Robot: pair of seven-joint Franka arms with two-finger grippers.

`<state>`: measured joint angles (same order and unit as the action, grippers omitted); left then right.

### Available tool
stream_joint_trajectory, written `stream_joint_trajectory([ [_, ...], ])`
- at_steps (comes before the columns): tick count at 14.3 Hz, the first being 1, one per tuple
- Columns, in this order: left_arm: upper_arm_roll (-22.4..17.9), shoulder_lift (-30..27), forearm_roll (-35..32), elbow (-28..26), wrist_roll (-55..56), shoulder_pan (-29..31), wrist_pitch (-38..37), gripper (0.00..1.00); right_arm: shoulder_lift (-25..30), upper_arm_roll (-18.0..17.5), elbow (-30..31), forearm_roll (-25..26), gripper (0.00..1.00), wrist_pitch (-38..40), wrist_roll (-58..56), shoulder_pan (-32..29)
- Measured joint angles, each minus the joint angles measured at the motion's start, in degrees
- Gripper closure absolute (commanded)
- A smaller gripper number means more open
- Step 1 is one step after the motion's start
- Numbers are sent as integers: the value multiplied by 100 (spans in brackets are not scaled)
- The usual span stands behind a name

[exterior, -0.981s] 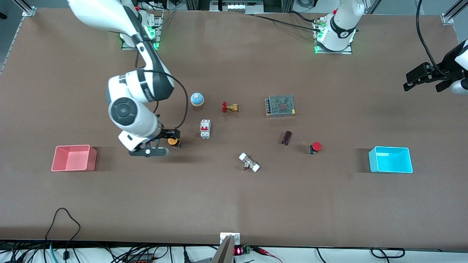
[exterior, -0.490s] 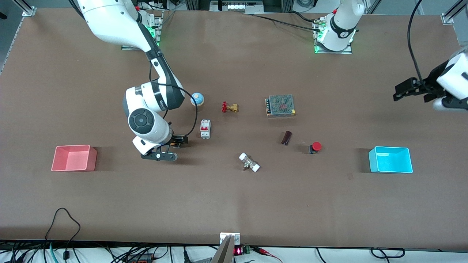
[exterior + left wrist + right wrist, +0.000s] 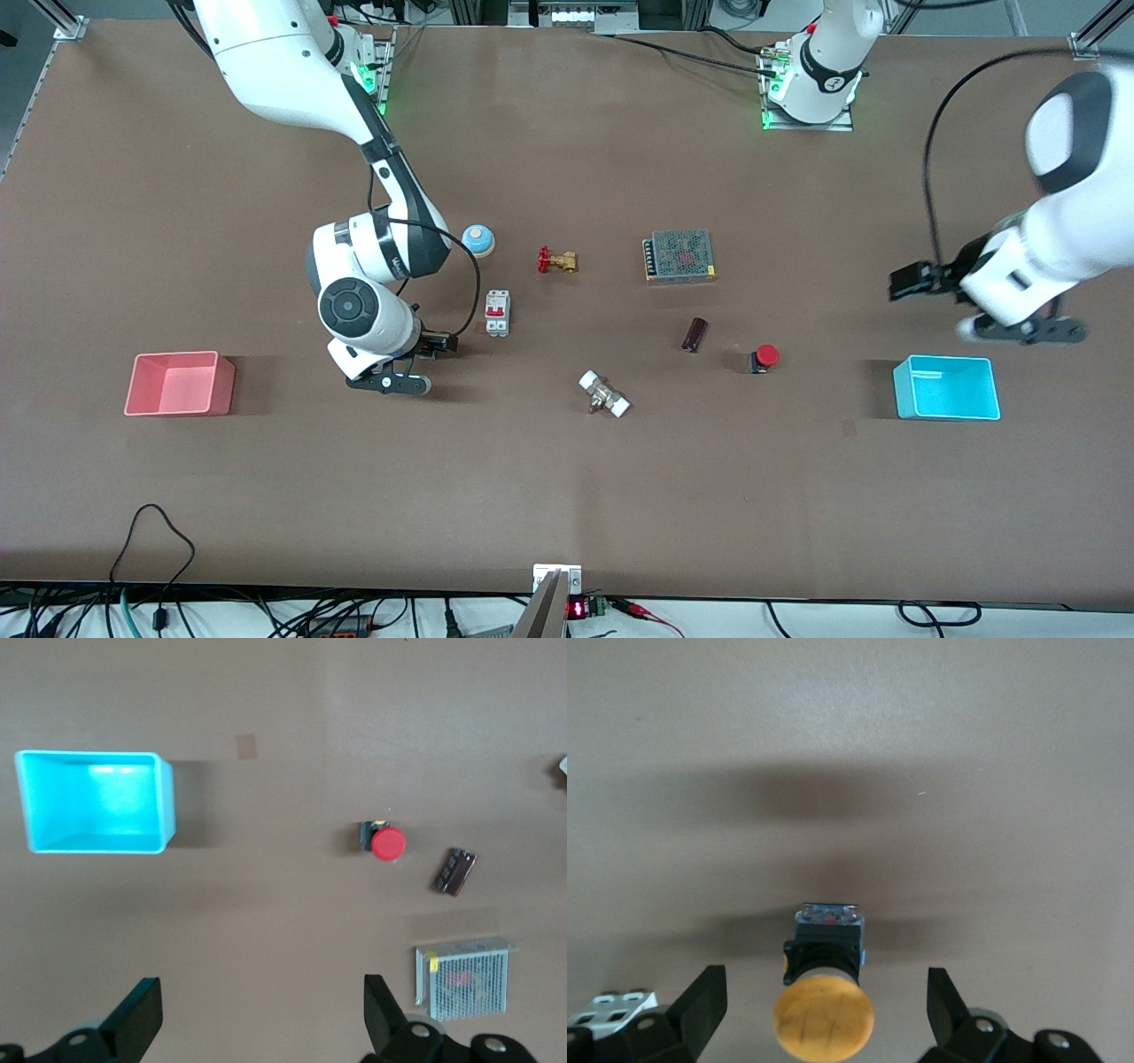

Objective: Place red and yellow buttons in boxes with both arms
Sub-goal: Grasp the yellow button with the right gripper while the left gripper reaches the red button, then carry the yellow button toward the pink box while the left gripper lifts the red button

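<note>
The yellow button (image 3: pixel 824 1014) lies on the table between the open fingers of my right gripper (image 3: pixel 824 1032), its cap toward the camera. In the front view the right gripper (image 3: pixel 438 344) is low beside the white breaker and hides that button. The red button (image 3: pixel 765 357) sits on the table between a dark block and the cyan box (image 3: pixel 946 387); it also shows in the left wrist view (image 3: pixel 386 842). My left gripper (image 3: pixel 904 285) is open and empty in the air, over bare table near the cyan box (image 3: pixel 93 802). The pink box (image 3: pixel 177 384) stands at the right arm's end.
A white breaker (image 3: pixel 497 314), a blue dome bell (image 3: pixel 477 239), a red-handled brass valve (image 3: pixel 556 260), a mesh-topped power supply (image 3: pixel 680 256), a dark block (image 3: pixel 695 334) and a white fitting (image 3: pixel 604 394) lie about the middle of the table.
My right gripper has shifted toward the breaker and now covers the yellow button in the front view. The left arm has swung in from the table's end toward the cyan box.
</note>
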<state>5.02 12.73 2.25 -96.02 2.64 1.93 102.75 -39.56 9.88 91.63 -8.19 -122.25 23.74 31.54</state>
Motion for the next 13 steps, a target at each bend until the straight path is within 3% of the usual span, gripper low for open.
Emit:
stream_joint_trajectory([
  [3,105,553,129,-19,318,-112,460,0,-75,0,-2,-2,2,-2,7,-1],
  [10,216,1521,146,-283,1268,-658,1730,0,-114,0,-7,-4,47,-3,8,-1],
  [13,219,1789,146,-337,1412,-787,1990,0,-116,0,-10,-4,58,-3,7,0],
])
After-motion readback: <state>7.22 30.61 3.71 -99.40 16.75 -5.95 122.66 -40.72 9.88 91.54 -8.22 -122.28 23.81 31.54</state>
